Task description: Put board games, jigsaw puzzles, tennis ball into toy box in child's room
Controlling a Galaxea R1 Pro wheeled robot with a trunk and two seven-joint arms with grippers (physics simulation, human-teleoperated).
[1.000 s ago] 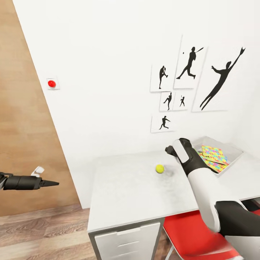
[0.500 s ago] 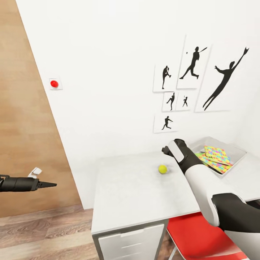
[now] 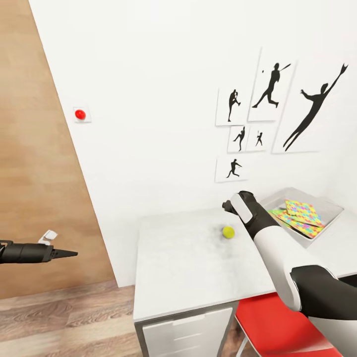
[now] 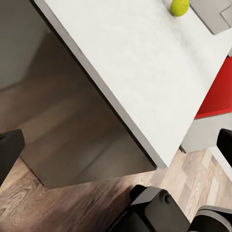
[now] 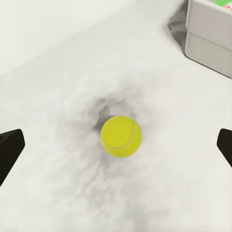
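The tennis ball [image 3: 228,231] lies on the white table [image 3: 188,272], a short way from the toy box [image 3: 331,208]. The grey toy box holds two multicoloured jigsaw puzzles [image 3: 300,216]. My right gripper [image 3: 229,207] hovers just above the ball. In the right wrist view that gripper [image 5: 116,146] is open, and the ball [image 5: 121,136] lies between its spread fingers [image 5: 9,152] on the tabletop. My left gripper [image 3: 65,254] hangs over the floor left of the table, open and empty [image 4: 116,145]. The board games and the bed are out of view.
A red chair [image 3: 277,322] is tucked under the table at the right, beside white drawers [image 3: 188,332]. The table stands against a white wall with framed silhouette pictures [image 3: 270,91] and a red button [image 3: 80,114]. Wood-plank floor [image 3: 59,317] lies to the left.
The head camera has panned, shifting the scene rightward. My right gripper has moved sideways from beside the ball to over it. The left arm has held still.
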